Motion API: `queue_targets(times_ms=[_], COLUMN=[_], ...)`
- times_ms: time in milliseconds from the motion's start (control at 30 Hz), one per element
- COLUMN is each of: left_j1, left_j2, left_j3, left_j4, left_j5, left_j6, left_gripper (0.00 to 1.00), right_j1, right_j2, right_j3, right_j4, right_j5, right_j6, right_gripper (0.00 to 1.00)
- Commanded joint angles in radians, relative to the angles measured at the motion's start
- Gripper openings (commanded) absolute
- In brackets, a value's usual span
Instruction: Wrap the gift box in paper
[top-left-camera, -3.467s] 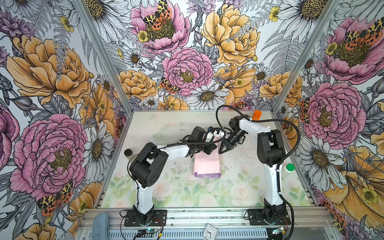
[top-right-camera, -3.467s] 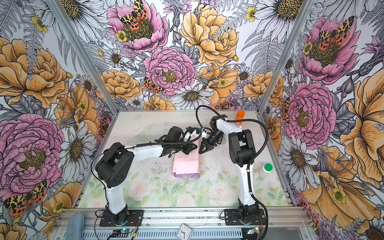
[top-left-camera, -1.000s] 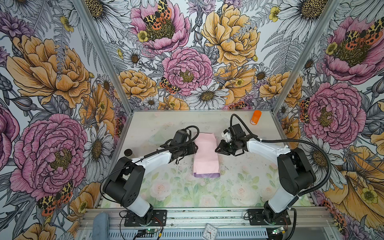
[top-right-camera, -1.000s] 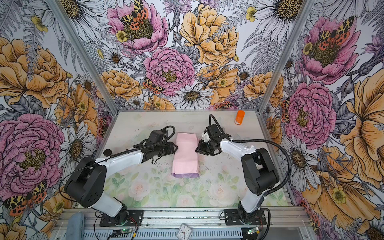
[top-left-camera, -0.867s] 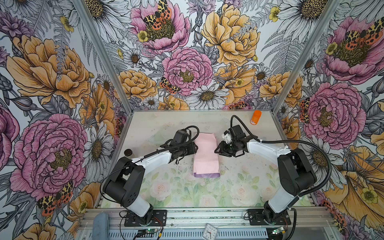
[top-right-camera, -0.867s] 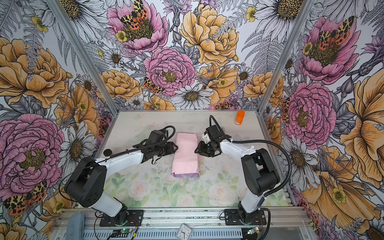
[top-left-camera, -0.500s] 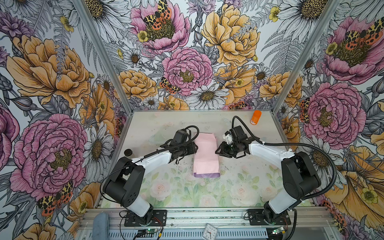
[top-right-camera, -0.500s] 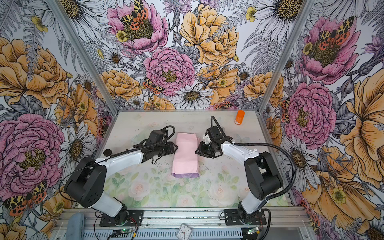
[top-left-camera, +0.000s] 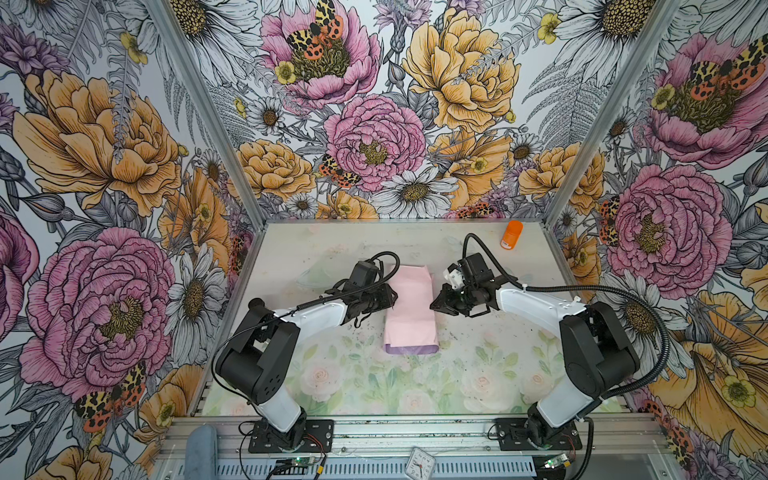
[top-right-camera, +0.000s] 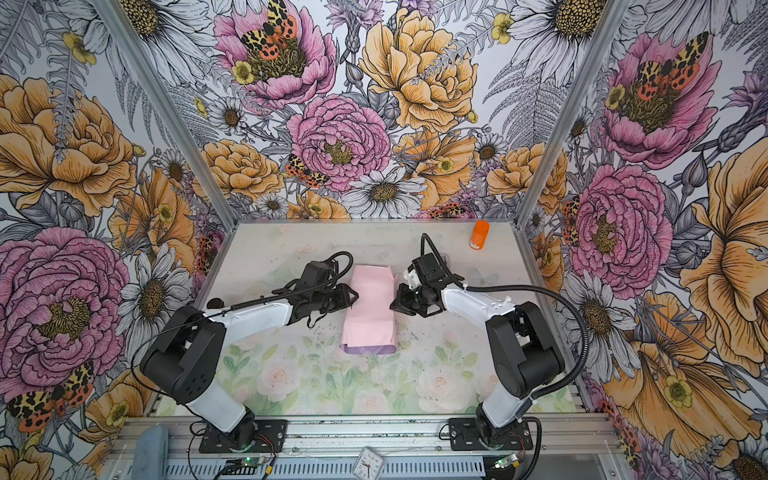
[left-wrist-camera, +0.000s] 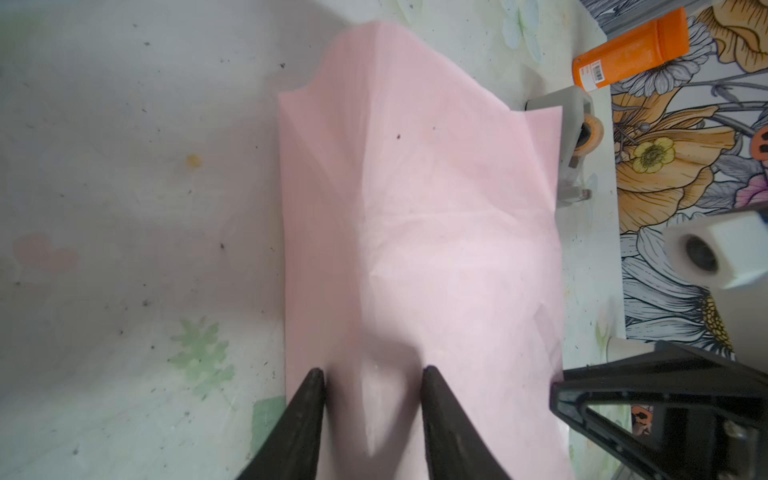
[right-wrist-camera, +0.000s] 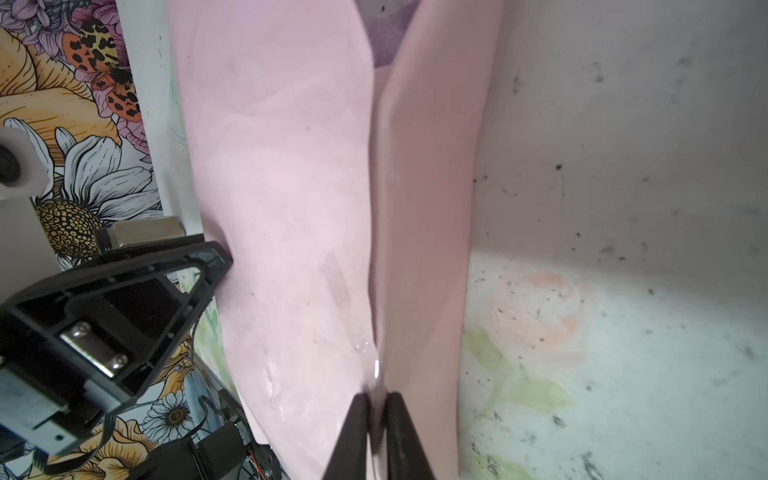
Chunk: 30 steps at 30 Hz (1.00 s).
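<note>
The paper (top-left-camera: 409, 307) (top-right-camera: 370, 307) lies folded into a long packet mid-table, pale pink face up, with a lilac strip at its near end. The gift box is hidden beneath it. My left gripper (top-left-camera: 394, 296) (top-right-camera: 355, 298) is at the packet's left edge. In the left wrist view its fingers (left-wrist-camera: 313, 386) stand apart astride a raised fold of paper (left-wrist-camera: 436, 208), so the left gripper (left-wrist-camera: 372, 370) is open. My right gripper (top-left-camera: 433, 306) (top-right-camera: 392, 306) (right-wrist-camera: 376, 397) is shut, pinching a thin upright ridge of the paper (right-wrist-camera: 282, 166) at the right edge.
An orange bottle (top-left-camera: 511, 235) (top-right-camera: 479, 235) (left-wrist-camera: 631, 50) lies at the back right corner. A grey tape dispenser (left-wrist-camera: 575, 124) stands just beyond the packet's far right side. A small clock (top-left-camera: 419, 465) rests on the front rail. Flowered walls close three sides.
The left arm moved from over the packet to its left side, while the right arm stayed at its right side. In the last few seconds the right jaws closed on the paper's right edge and the left jaws opened part way.
</note>
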Motion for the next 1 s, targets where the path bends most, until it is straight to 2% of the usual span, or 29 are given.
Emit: queue_targets(times_ms=[0, 267, 300, 467, 500, 733, 867, 967], left_j1=[-0.006, 0.000, 0.001, 0.004, 0.000, -0.028, -0.052, -0.064], left_j2=[0.023, 0.067, 0.066, -0.046, -0.082, -0.337, -0.424, -0.435], left_j3=[-0.002, 0.065, 0.078, 0.064, 0.044, -0.175, -0.331, -0.411], left_j4=[0.040, 0.050, 0.044, 0.013, 0.012, 0.079, 0.199, 0.284], left_j5=[0.025, 0.022, 0.016, -0.060, -0.080, -0.150, -0.157, -0.172], left_j6=[-0.008, 0.021, 0.028, 0.068, 0.074, 0.111, 0.122, 0.140], left_gripper=[0.36, 0.35, 0.37, 0.48, 0.50, 0.59, 0.62, 0.64], right_j1=[0.010, 0.004, 0.004, 0.007, 0.009, 0.055, 0.110, 0.138], right_j2=[0.027, 0.082, 0.085, -0.007, -0.040, -0.249, -0.282, -0.283], right_j3=[-0.012, 0.074, 0.090, 0.087, 0.074, -0.072, -0.125, -0.146], right_j4=[0.013, 0.013, 0.013, -0.006, -0.014, -0.013, -0.010, 0.010], right_j5=[0.008, 0.048, 0.047, 0.077, 0.096, 0.240, 0.273, 0.305], right_j6=[0.005, -0.018, -0.025, -0.083, -0.104, -0.244, -0.315, -0.349], right_gripper=[0.08, 0.10, 0.15, 0.51, 0.54, 0.54, 0.55, 0.57])
